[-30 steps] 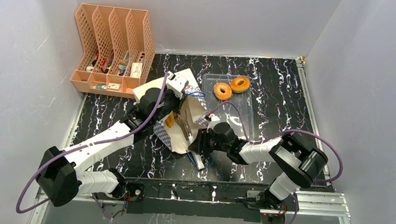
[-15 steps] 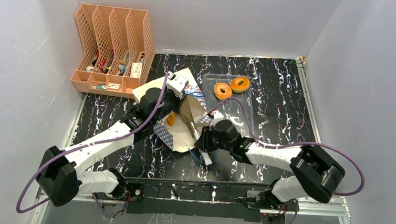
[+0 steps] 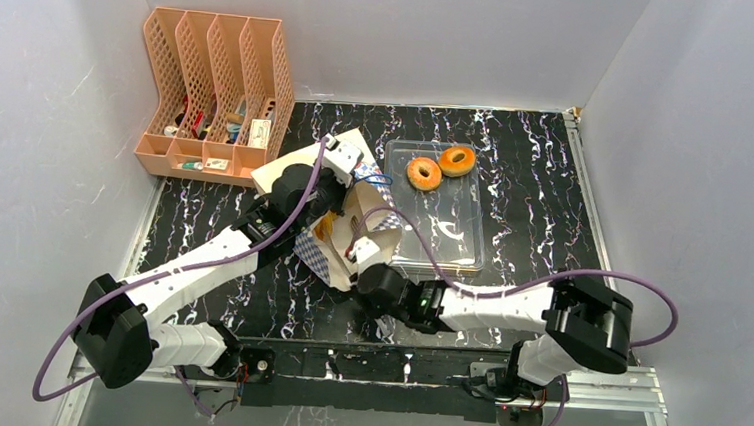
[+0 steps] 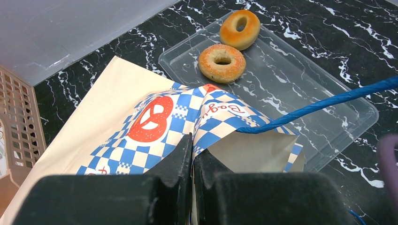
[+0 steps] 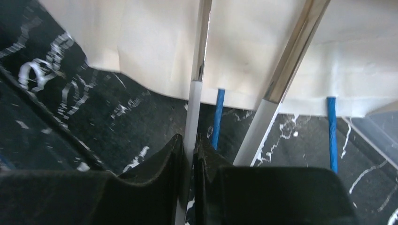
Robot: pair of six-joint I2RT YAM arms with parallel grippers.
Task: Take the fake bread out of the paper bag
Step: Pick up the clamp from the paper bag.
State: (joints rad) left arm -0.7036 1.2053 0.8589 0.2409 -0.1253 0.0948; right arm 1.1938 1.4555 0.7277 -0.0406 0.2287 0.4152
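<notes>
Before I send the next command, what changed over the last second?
The right tool shifted toward the near edge and closed on the tongs, which point at the paper bag. Unchanged: left tool pinching the bag's rim, two ring breads on the tray.

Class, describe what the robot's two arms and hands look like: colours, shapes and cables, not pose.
The left arm and right arm match: smooth white tubular links between bulky black joint housings. A thin purple cable trails loosely along each. The left hand and right hand each have two matte black, blocky fingers tapering to wedge tips.
</notes>
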